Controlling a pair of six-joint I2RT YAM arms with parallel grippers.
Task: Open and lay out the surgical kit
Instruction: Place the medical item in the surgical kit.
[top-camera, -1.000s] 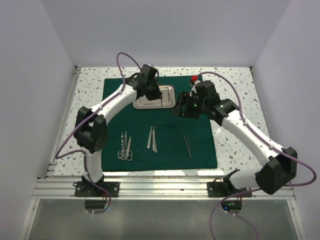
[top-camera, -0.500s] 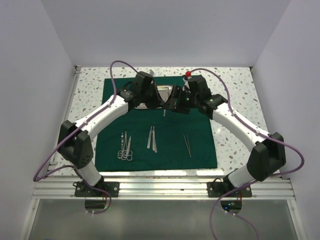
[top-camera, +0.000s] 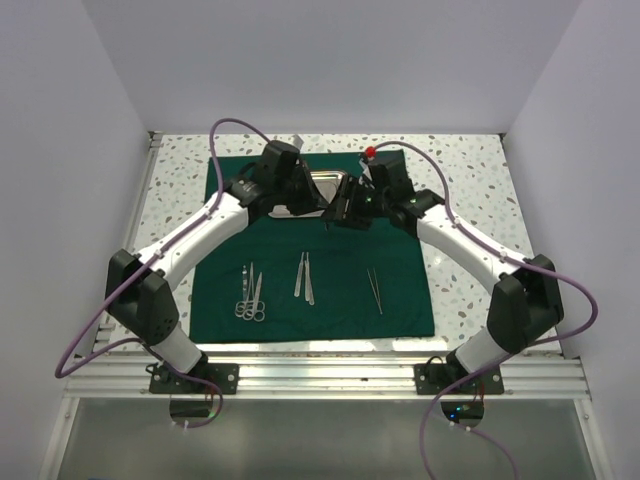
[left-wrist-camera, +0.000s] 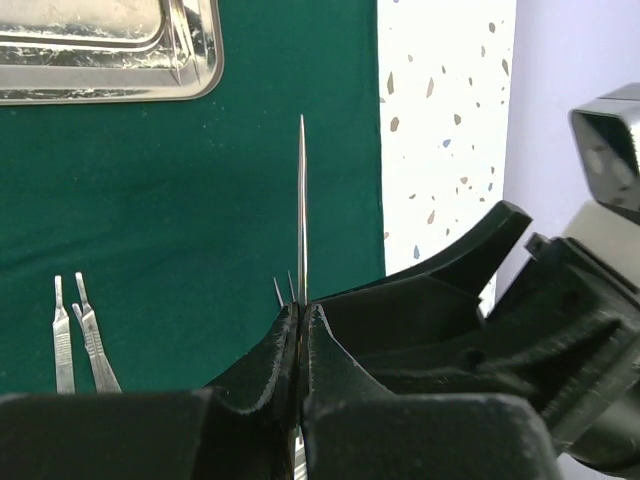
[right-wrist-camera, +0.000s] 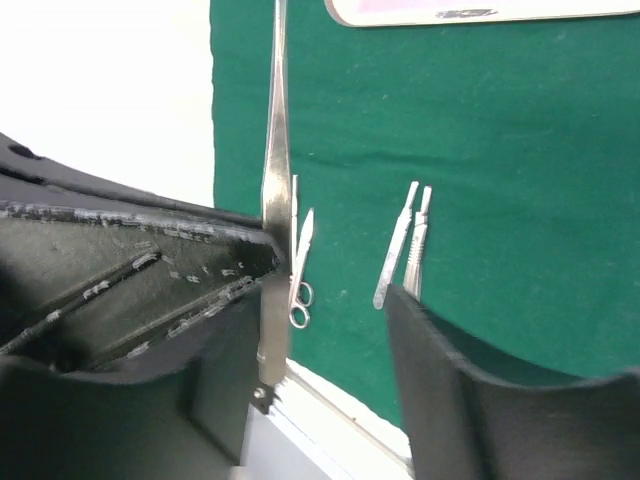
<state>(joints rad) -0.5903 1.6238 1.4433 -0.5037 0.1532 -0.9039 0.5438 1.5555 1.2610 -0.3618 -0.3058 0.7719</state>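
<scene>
**A:** Nearest the arm bases, what lies on the cloth wrap (top-camera: 400, 300), and how many?

**B:** Five pieces in a row. On the left are two ring-handled instruments (top-camera: 250, 300) side by side, in the middle two flat slim pieces (top-camera: 305, 275), and on the right one pair of tweezers (top-camera: 375, 290). There is one cloth, spread flat on the speckled table (top-camera: 470, 200).

**A:** And farther back?

**B:** A sixth piece, a slim pointed instrument (left-wrist-camera: 302, 200), is up off the cloth. The left gripper (left-wrist-camera: 302, 310) is pinched tight on it, and the tip sticks out past the fingertips.

**A:** Where is the right gripper (right-wrist-camera: 335, 275)?

**B:** It meets the left one over the far middle of the cloth. Its fingers stand apart. The instrument runs lengthwise between them, against the inner face of one finger (right-wrist-camera: 150, 290) and clear of the other.

**A:** Beyond that?

**B:** One steel tray (left-wrist-camera: 110, 85) sits on the far part of the cloth, just behind both grippers, and they hide part of it from above
</scene>
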